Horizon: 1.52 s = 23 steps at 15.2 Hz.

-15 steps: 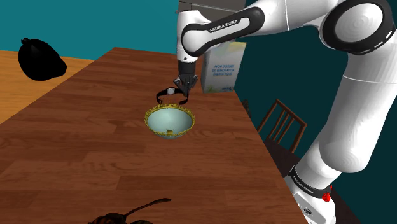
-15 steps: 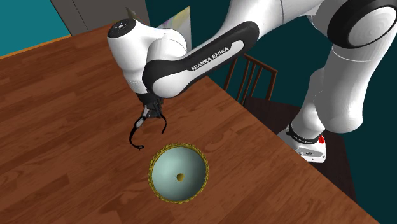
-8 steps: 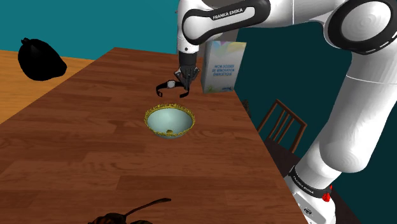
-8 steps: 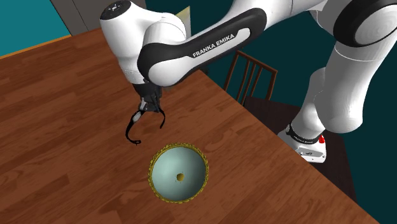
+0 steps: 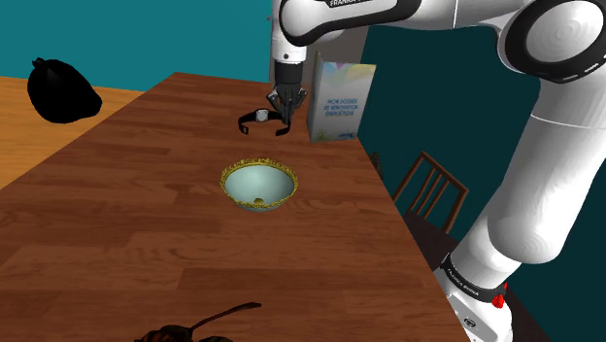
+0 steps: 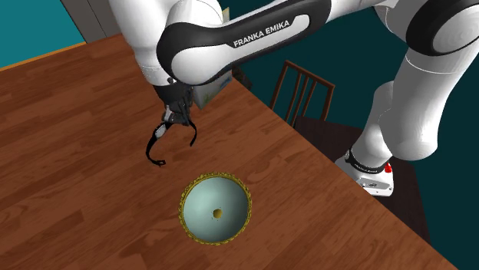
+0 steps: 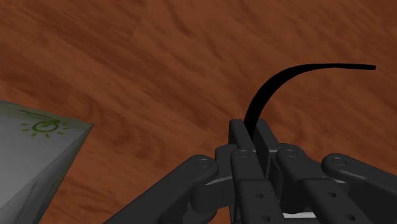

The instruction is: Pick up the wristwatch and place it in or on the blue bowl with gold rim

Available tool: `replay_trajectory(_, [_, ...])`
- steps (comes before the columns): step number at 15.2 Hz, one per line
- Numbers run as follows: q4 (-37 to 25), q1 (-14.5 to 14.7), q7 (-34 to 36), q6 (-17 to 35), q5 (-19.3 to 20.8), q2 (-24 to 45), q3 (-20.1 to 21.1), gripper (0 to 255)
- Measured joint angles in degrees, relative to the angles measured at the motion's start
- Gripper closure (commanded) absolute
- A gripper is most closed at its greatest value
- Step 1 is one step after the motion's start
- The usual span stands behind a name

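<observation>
While the wristwatch (image 5: pixel 257 119) hangs from the hand (image 5: pixel 279 115): both have climbed over the last second, from just above the bowl's rim to well clear of it.
Meaning for the task: the pick and lift look done; the carry over the bowl and the release are still to come.
Hand: its fingers (image 7: pixel 251 143) are pressed onto the black strap (image 7: pixel 280 79), which curls away from them over bare wood.
Wristwatch: in the air, touching nothing but the hand, with one strap end drooping toward the surface (image 6: pixel 77 153) in the second exterior view (image 6: pixel 157 146).
Bowl: pale blue inside with a gold rim (image 5: pixel 248 183), standing on the surface near the edge that faces the chair (image 5: pixel 427 189); a small yellowish speck lies at its bottom.
Offset: the watch hangs beyond the bowl's far rim, toward the printed box (image 5: pixel 339 102) at the surface's far edge, not over the bowl's opening.
Arm pose: the wrist points straight down and the forearm runs nearly level above it.
Next move, as a judgement: bring the hand back over the bowl (image 6: pixel 203 203), lower it, then open.
</observation>
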<state>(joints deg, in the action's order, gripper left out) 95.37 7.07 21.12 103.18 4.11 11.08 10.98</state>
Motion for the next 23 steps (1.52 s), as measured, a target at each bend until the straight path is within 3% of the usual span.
replay_trajectory(9, [-5.06,0.37,0.25,-5.91,-0.22,-0.82,0.29,255])
replay_trajectory(23, [14.37,7.27,13.1,-2.88,-5.03,-17.42,7.18,255])
